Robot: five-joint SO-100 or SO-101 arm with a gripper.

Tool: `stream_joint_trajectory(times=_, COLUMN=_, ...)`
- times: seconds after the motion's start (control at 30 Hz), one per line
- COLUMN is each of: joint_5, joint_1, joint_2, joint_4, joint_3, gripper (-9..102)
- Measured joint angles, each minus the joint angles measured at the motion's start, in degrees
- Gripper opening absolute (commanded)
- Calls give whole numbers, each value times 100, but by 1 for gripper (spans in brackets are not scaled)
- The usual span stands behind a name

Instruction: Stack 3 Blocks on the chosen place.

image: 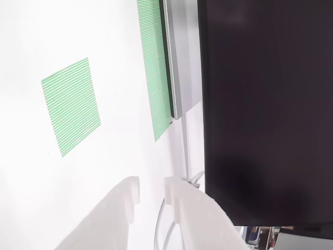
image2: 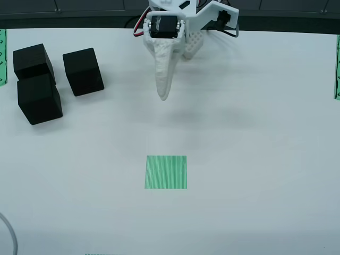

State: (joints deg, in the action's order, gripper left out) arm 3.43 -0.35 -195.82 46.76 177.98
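Three black blocks stand at the left of the white table in the overhead view: one at the far left (image2: 33,61), one to its right (image2: 83,71), one in front (image2: 39,98), touching the first. The chosen place, a green striped square (image2: 166,171), lies bare near the table's middle; the wrist view shows it on the left (image: 71,107). My white gripper (image2: 163,94) hangs over bare table, behind the square and right of the blocks. In the wrist view its fingers (image: 152,191) stand slightly apart, open, with nothing between them.
In the wrist view a longer green strip (image: 156,67) edges a grey panel (image: 174,57), beside a big black panel (image: 265,104). A white cable (image: 162,224) runs under the fingers. The overhead view shows green strips at the left (image2: 2,56) and right (image2: 337,66) table edges.
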Motion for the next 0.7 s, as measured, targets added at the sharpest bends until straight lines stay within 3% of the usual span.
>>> stream_joint_trajectory(times=0.7, joint_5=-18, joint_1=-62, joint_2=-9, joint_4=0, joint_3=0, gripper=1)
